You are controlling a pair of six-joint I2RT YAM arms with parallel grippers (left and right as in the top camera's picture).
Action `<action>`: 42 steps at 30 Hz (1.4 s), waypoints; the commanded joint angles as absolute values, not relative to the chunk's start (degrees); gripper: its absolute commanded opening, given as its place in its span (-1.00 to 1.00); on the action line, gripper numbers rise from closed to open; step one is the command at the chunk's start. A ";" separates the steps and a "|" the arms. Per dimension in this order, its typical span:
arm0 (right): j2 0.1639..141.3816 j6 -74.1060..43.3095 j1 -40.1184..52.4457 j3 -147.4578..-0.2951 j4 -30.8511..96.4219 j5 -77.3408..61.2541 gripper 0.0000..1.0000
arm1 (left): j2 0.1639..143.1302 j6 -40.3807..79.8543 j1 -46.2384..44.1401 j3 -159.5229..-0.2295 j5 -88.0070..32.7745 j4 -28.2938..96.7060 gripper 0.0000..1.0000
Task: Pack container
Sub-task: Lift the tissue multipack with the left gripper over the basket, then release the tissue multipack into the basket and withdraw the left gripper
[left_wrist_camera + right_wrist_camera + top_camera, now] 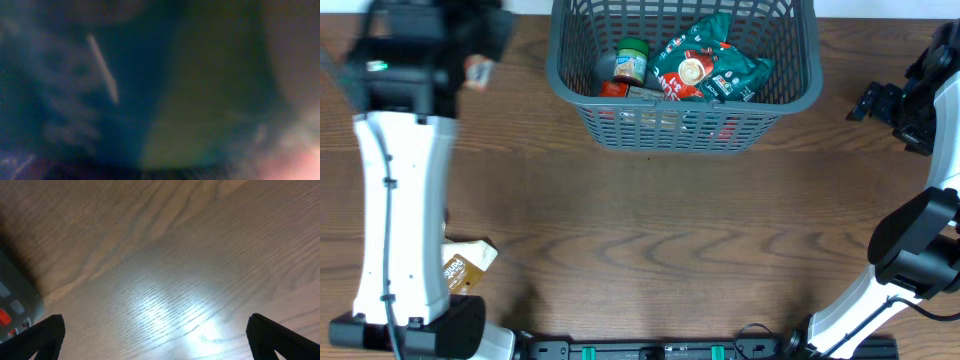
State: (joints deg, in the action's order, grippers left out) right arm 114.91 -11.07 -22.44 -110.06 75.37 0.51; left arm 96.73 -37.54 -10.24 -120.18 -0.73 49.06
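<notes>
We see container [620, 125] at far edge, middle, holding green packet [705, 65] and jar [631, 60]. Brown packet [470, 262] in near-left corner unpacked. Right gripper [155, 325] spread, empty. Left gripper [472, 58] blurred: holding something.

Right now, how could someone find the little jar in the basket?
Look at the big grey basket at the top of the overhead view. In its left part, beside a crinkly green snack bag, sits the jar. It alone is round with a green lid.
</notes>
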 commanded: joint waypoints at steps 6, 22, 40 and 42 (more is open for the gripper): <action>115.44 -10.20 -22.63 -109.69 75.66 1.04 0.98 | 100.14 -73.49 -21.52 -120.29 -9.61 38.74 -0.89; 115.42 -10.22 -22.63 -109.69 76.05 -0.49 0.98 | 119.55 -70.15 -24.56 -120.22 -11.81 49.95 -0.88; 115.42 -10.17 -22.63 -109.69 76.51 -0.47 0.98 | 121.12 -64.93 -24.34 -120.25 -8.93 52.88 0.97; 115.42 -10.17 -22.63 -109.69 76.53 -0.49 0.98 | 119.92 -64.53 -24.34 -120.27 -6.74 50.92 0.97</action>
